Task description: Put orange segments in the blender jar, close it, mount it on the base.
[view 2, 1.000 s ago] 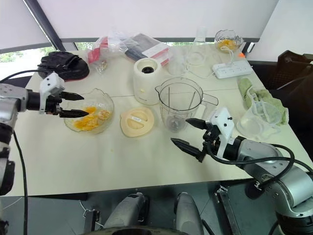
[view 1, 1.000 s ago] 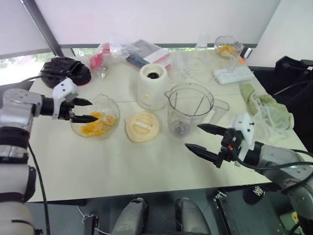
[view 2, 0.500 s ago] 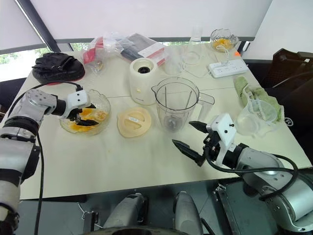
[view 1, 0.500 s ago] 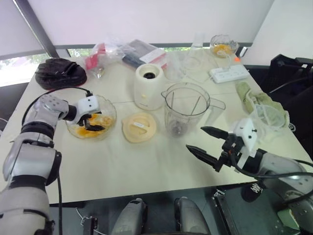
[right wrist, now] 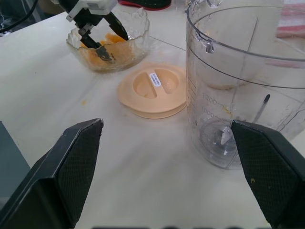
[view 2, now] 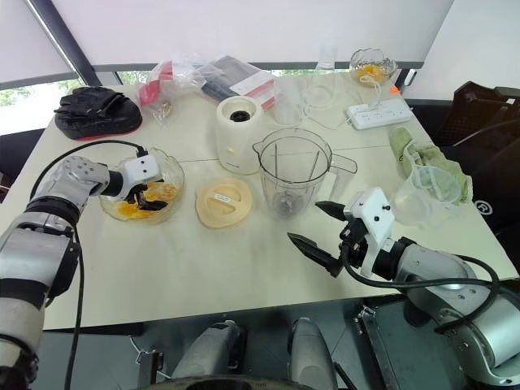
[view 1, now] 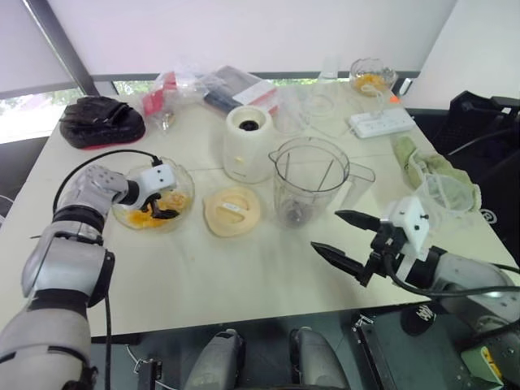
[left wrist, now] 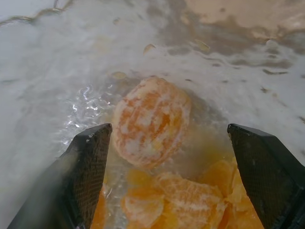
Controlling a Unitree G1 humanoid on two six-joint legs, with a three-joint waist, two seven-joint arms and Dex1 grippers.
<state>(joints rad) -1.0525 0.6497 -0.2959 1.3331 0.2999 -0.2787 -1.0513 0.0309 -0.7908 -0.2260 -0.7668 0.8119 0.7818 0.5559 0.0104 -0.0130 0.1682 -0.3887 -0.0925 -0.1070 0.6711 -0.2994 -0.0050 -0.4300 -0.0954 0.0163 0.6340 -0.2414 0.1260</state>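
A glass bowl (view 1: pixel 180 177) of peeled orange segments (left wrist: pixel 152 121) sits at the left of the table. My left gripper (view 1: pixel 160 205) reaches down into it, open, its fingers (left wrist: pixel 90 157) on either side of a rounded clump of segments, with more segments lying below. The clear blender jar (view 1: pixel 313 179) stands upright mid-table and holds no fruit. Its cream lid (view 1: pixel 232 211) lies flat between bowl and jar. The cream base (view 1: pixel 248 142) stands behind them. My right gripper (view 1: pixel 345 238) hovers open above the table in front of the jar, holding nothing.
At the back stand a white power strip (view 1: pixel 380 122), a small glass bowl (view 1: pixel 372 81) and plastic bags (view 1: pixel 203 85). A black bundle (view 1: pixel 101 122) lies at the back left. A green cloth (view 1: pixel 414 158) and a clear container (view 1: pixel 451 195) sit at the right edge.
My left gripper has moved from the bowl's left rim down into the bowl among the segments. The camera shifted slightly. My right gripper has stayed about where it was.
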